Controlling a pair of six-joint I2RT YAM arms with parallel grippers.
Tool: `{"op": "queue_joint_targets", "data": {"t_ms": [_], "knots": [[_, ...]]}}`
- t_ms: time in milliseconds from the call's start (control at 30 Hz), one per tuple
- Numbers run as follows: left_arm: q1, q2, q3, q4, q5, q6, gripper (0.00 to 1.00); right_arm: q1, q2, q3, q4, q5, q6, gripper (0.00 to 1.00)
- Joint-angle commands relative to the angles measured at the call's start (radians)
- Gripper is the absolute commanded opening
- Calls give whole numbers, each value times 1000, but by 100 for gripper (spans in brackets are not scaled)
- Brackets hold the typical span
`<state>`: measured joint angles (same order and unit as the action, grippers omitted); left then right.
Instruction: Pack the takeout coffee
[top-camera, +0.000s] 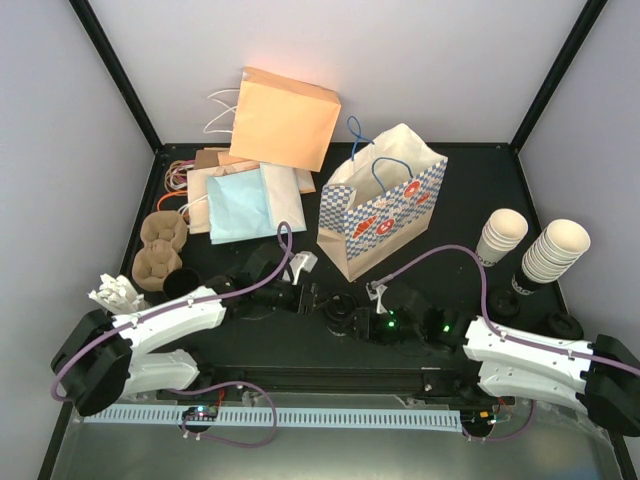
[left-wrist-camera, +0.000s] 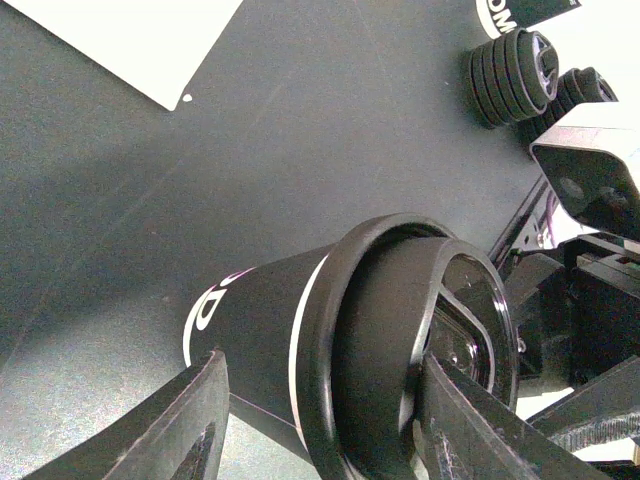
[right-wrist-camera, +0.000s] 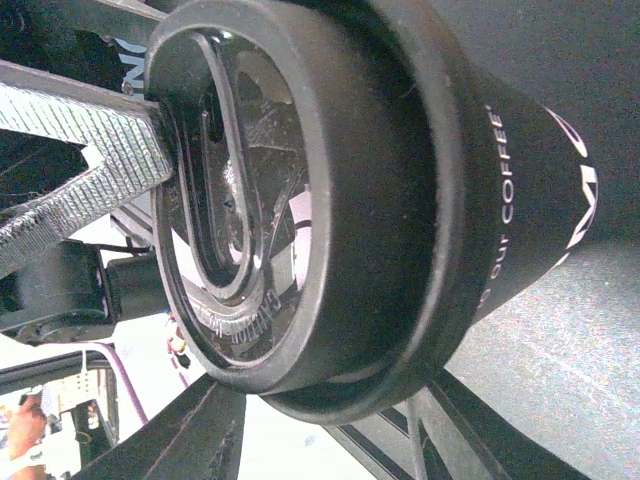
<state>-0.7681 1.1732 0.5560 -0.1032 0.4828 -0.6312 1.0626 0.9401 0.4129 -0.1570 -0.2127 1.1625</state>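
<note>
Tabletop (top-camera: 470, 190) black, walls (top-camera: 400, 60) pale; left end effector (left-wrist-camera: 328, 428) clamps cup (left-wrist-camera: 250, 320); right end effector (right-wrist-camera: 320, 432) at the same cup.

Centre front is obstructed. The left gripper (left-wrist-camera: 320, 420) and right gripper (right-wrist-camera: 325, 410) close in on the black cup (left-wrist-camera: 250, 330) from opposite sides, leaving no passage between them. Directly behind stands the checked bag (top-camera: 380, 215), its mouth open upward with clear access from above. Bare table (top-camera: 470, 185) lies open to the right of the bag, as far as 2 cup stacks (top-camera: 501, 236). Stacked lids (left-wrist-camera: 508, 62) sit beside the right arm. Cup carriers (top-camera: 160, 250) and a pile of flat bags (top-camera: 240, 195) occupy the left.
</note>
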Motion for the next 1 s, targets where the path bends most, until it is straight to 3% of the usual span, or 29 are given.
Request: {"op": "queue_joint_targets", "data": {"t_ms": [0, 67, 167, 467, 667, 967], "knots": [[-11, 43, -10, -81, -26, 22, 54, -26, 10, -59, -33, 17, 52, 46], [-11, 52, -10, -78, -25, 22, 54, -33, 14, -73, -36, 12, 69, 44], [-13, 58, -12, -73, -25, 21, 53, -45, 46, -87, -101, 23, 123, 31], [-14, 87, -7, -67, -21, 25, 53, -61, 103, -116, -58, -39, 136, 30], [-14, 89, 4, -77, -30, 32, 53, -72, -11, -17, -138, 10, 26, 45], [-14, 85, 37, -119, -54, 53, 53, -130, -70, 60, -207, -77, -126, 53]]}}
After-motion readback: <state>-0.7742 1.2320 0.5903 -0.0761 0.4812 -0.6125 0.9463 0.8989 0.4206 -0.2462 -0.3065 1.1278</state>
